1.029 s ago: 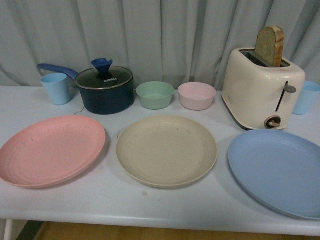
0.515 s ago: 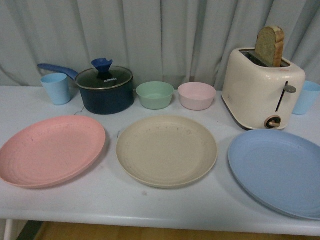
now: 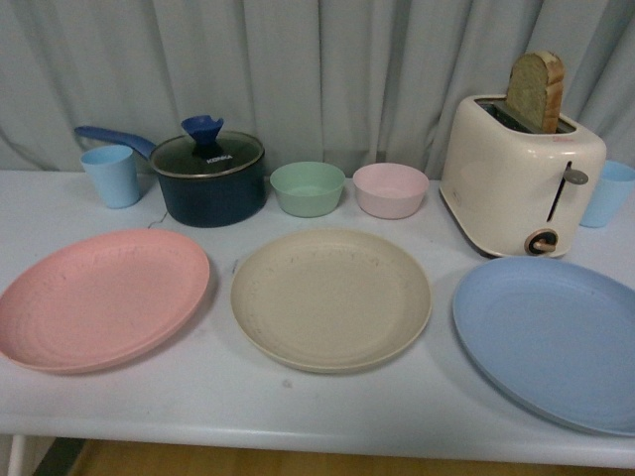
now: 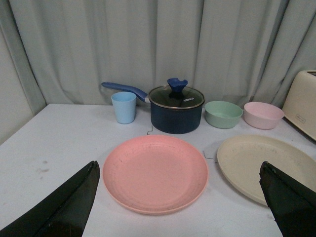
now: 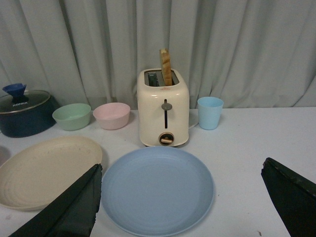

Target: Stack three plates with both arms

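Left pincer [image 4: 178,168] is released, fingers spread wide, facing the pink plate [image 3: 104,297]. Right pincer [image 5: 181,165], likewise released, faces the blue plate [image 3: 551,337]. The cream plate [image 3: 330,297] lies between them. All three are flat, face up and apart, in a left-to-right row on the table [image 3: 298,407].

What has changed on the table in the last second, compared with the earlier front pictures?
Nothing has visibly changed. The pink plate, the beige plate and the blue plate lie side by side and unstacked, exactly where they were before.
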Tool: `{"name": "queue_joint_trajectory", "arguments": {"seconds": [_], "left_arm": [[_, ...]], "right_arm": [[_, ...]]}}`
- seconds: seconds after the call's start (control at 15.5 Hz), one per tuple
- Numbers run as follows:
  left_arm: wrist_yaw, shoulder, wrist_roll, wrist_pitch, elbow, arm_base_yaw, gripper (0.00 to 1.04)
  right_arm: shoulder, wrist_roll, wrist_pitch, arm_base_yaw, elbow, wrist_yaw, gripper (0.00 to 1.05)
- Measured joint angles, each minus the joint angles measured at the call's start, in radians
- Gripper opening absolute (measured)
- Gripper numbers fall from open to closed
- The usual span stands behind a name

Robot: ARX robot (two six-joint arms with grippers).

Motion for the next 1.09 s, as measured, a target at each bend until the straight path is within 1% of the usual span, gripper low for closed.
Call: {"name": "queue_joint_trajectory", "arguments": {"seconds": [1.03,1.09], "left_arm": [[0.0,0.0,0.0,0.0,0.0,0.0,0.98],[-0.011,0.003,-0.006,-0.023,0.003,-0.003,0.98]], "right_arm": [[0.0,0.0,0.0,0.0,0.0,0.0,0.98],[0.0,0.0,0.0,0.0,0.0,0.0,0.98]]}}
